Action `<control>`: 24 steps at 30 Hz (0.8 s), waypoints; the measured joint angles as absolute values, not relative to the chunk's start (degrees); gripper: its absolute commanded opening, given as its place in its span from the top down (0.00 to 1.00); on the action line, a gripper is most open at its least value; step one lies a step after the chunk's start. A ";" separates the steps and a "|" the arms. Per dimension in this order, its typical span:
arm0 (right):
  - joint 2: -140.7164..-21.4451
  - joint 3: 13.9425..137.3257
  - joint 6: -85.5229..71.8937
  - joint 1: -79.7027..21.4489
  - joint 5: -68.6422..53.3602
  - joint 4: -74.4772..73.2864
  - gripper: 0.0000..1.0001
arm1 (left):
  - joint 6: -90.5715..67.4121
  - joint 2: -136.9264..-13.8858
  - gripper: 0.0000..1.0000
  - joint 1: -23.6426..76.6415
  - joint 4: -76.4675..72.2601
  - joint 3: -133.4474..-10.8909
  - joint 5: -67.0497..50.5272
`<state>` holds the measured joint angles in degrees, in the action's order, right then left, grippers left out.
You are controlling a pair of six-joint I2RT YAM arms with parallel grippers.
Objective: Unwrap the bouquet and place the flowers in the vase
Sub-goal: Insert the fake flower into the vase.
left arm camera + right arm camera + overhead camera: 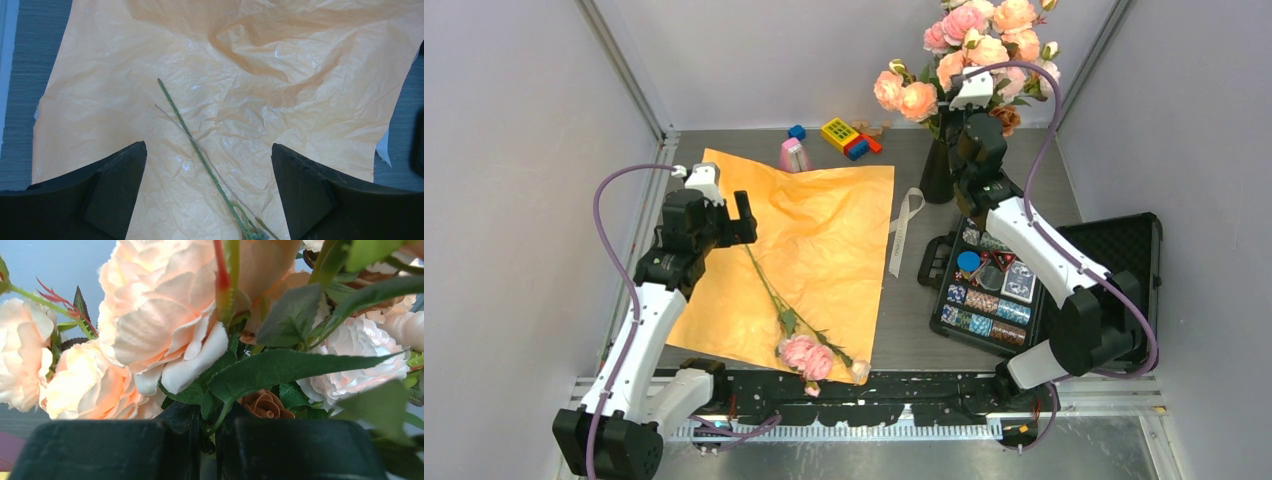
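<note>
The bouquet is unwrapped: its orange paper lies flat on the table. One of the flowers lies on it, pink blooms at the near edge and the thin green stem running up-left. My left gripper hovers open over the stem's bare end, which lies on the paper well below its fingers. At the back the black vase holds several pink and peach flowers. My right gripper is up among them, shut on a green flower stem.
A cream ribbon lies right of the paper. An open black case with small patterned items sits at the right. A pink metronome and coloured toy blocks stand at the back. Grey walls close in on both sides.
</note>
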<state>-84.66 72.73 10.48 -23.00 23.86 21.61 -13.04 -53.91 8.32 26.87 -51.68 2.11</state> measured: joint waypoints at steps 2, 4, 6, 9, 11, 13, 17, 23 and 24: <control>-84.82 72.29 10.33 -23.00 24.16 22.11 1.00 | -13.04 -53.91 0.02 8.32 26.87 -51.68 2.11; -84.93 71.99 10.31 -23.00 24.40 22.48 1.00 | -13.04 -53.91 0.02 8.32 26.87 -51.68 2.09; -84.90 71.50 10.28 -23.00 24.69 23.03 1.00 | -13.02 -53.91 0.02 8.32 26.87 -51.68 2.11; -84.93 70.52 10.26 -23.00 25.23 23.97 1.00 | -13.02 -53.91 0.02 8.32 26.87 -51.68 2.11; -85.03 70.08 10.24 -23.00 25.50 24.43 1.00 | -13.02 -53.89 0.02 8.32 26.87 -51.68 2.09; -85.32 69.58 10.13 -23.00 25.65 24.91 1.00 | -13.02 -53.89 0.02 8.32 26.87 -51.68 2.11; -85.76 69.01 9.93 -23.00 25.85 25.32 1.00 | -12.99 -53.87 0.02 8.32 26.89 -51.66 2.09; -85.78 68.79 9.61 -23.00 25.82 25.36 0.98 | -12.97 -53.87 0.02 8.32 26.87 -51.66 2.09; -85.78 68.77 9.52 -23.00 25.82 25.34 0.94 | -12.97 -53.87 0.02 8.32 26.87 -51.66 2.09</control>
<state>-85.78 68.77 9.52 -23.00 25.82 25.34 -12.97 -53.87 8.32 26.87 -51.66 2.09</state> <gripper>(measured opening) 0.133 0.986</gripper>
